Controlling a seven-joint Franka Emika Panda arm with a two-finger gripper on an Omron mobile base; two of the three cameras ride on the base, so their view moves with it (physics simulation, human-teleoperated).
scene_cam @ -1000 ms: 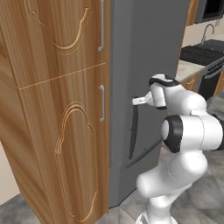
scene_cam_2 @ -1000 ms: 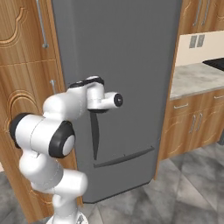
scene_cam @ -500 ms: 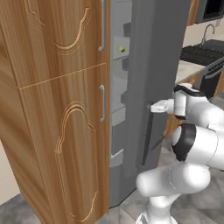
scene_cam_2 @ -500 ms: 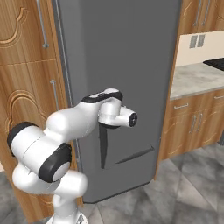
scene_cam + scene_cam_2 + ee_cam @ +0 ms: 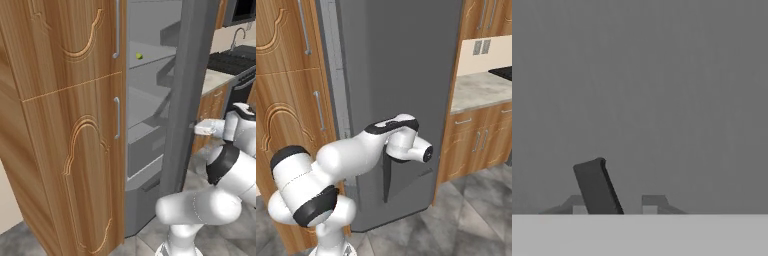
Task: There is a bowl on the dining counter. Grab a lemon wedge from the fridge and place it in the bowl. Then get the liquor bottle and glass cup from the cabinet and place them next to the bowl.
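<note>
Far left of the left base view: tall wooden cabinet (image 5: 65, 125), both doors shut, not wanted until the bottle and glass stage.

Just right of it, upper middle: open fridge interior (image 5: 150, 110), grey shelves exposed. On an upper shelf, a small yellow-green thing (image 5: 139, 56), probably the lemon wedge, though too small to be sure. Lies well back from the shelf edge, untouched, so fetching it looks not yet begun.

Further right: fridge door (image 5: 185, 90), standing partly open at an angle, edge-on to the camera. Judged open enough to look in, maybe not yet enough for the arm to reach past.

Right of the door, middle right of the frame: robot hand (image 5: 210, 128) pressed up to the door's outer face, placed there to work the door by its handle.

Lower middle of the right base view: dark vertical door handle (image 5: 387, 175), upper end hidden behind the hand.

Lower left of the hand view: the same handle (image 5: 597, 187) between the jaws. Jaws set wide open, straddling the bar rather than clamping it: bar against the left fingertip, right fingertip (image 5: 654, 201) apart from it. Hooked that way, presumably, so the door can be dragged without a firm pinch.
</note>
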